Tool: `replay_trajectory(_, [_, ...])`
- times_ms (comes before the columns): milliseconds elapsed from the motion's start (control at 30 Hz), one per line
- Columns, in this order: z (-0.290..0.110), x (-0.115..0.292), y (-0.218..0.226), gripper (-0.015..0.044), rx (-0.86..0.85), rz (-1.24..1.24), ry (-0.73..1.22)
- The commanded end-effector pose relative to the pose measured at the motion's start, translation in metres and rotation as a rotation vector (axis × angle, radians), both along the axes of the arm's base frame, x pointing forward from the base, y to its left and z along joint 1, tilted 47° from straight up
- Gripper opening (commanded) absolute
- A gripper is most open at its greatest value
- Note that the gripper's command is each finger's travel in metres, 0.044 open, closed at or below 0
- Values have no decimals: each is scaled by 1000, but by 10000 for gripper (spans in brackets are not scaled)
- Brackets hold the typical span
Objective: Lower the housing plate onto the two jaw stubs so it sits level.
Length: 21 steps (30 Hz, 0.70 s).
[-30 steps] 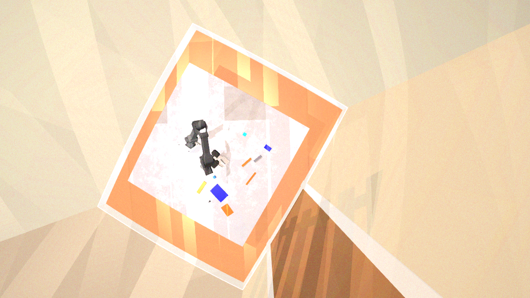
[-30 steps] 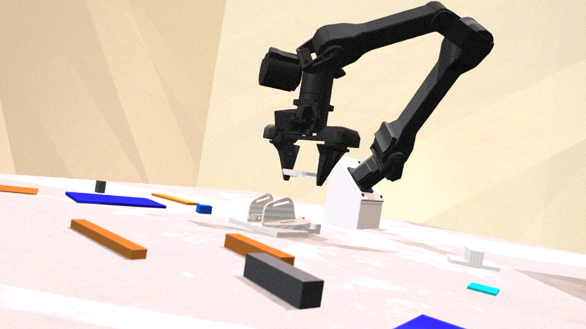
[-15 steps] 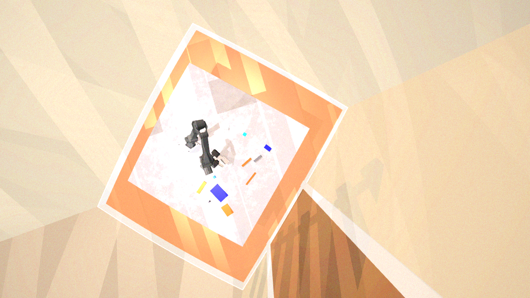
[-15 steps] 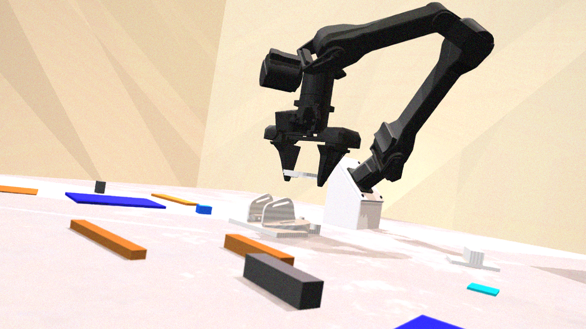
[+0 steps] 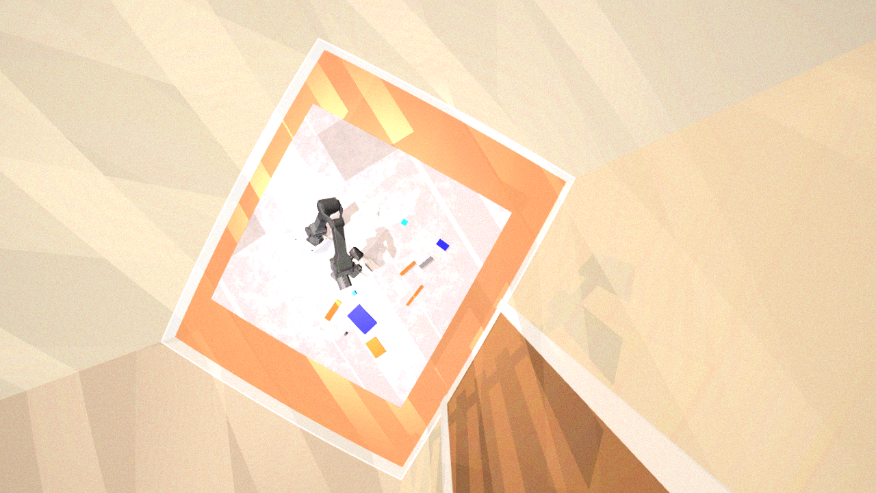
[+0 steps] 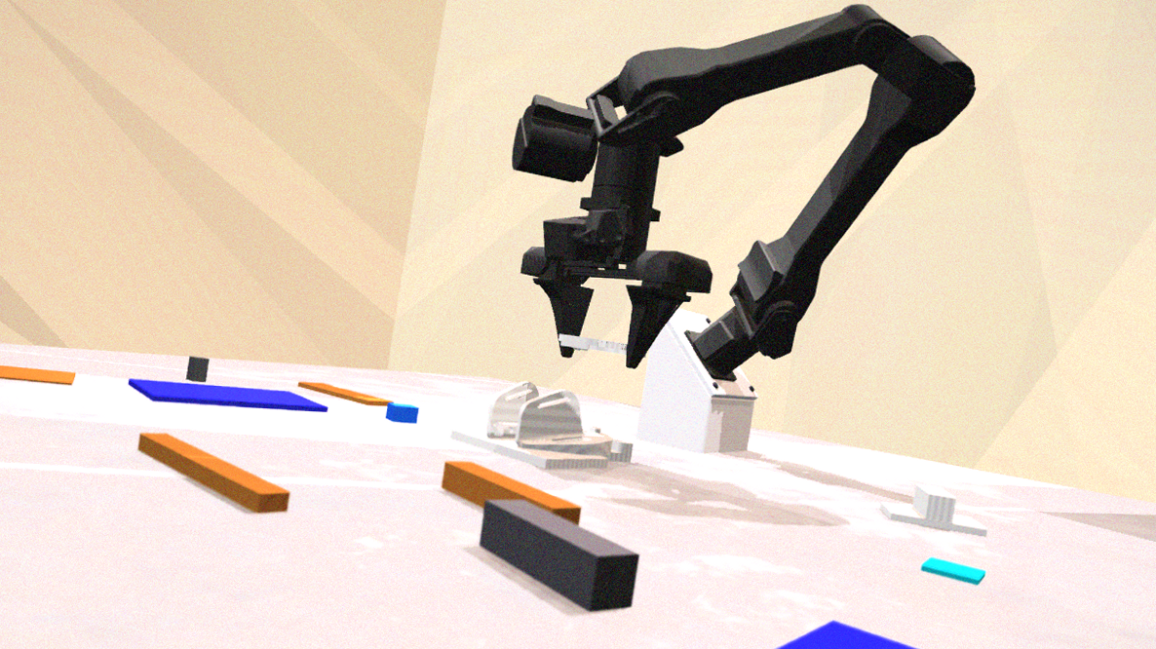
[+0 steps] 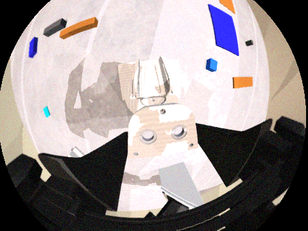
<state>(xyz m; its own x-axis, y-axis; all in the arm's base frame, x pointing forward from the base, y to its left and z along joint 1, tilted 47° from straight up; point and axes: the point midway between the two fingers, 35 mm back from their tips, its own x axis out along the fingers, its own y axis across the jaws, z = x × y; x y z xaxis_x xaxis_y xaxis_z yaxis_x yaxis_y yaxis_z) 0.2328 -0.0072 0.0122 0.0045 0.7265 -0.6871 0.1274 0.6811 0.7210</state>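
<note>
My black gripper (image 6: pixel 601 357) (image 7: pixel 162 138) is shut on the pale housing plate (image 6: pixel 597 344) (image 7: pixel 162 123), with one finger at each side edge. The plate has two large round holes and looks about level. It hangs above the table, clear of the pale assembly. That assembly has a flat base (image 6: pixel 499 446) (image 7: pixel 126 75), where two upright slotted jaw pieces (image 6: pixel 549 419) (image 7: pixel 164 77) stand side by side. In the wrist view the plate's rounded front edge lies just below the jaws and hides the near part of the assembly. The jaw stubs cannot be made out clearly.
A small white stand (image 6: pixel 934 504) (image 7: pixel 76 152) is right of the assembly in the exterior view. Orange bars (image 6: pixel 512 490) (image 7: pixel 79 27), a dark block (image 6: pixel 554 553) (image 7: pixel 55 27), a blue slab (image 6: pixel 228 395) (image 7: pixel 223 29) and a small blue cube (image 6: pixel 401 412) (image 7: pixel 211 65) lie around.
</note>
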Motion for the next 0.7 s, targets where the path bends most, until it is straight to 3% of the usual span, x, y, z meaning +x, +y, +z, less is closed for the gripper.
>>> replay_trajectory(0, [0,-1,0,351,-2,1,5])
replay_trajectory(667, [-16,0,16,351,-5,0,5])
